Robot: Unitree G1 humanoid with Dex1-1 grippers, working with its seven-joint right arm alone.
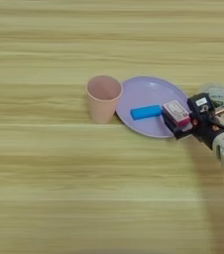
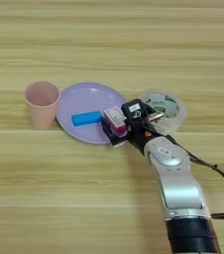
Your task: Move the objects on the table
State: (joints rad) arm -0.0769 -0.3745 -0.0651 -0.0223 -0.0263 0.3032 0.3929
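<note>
Beside the open black fingers (image 2: 118, 130), over the lilac plate's (image 2: 84, 101) right rim, the red-and-white box (image 2: 115, 119).

Stereo head cams look down, share table (image 1: 44, 198).

Soft, even, warm light falls across the pale wooden table (image 2: 109, 44), with no hard glare. Faint, diffuse shadows lie beneath the pink cup (image 1: 103, 97) and below-left of the silver forearm (image 2: 176, 178). Both views are slightly blurred, and small labels cannot be read.
</note>
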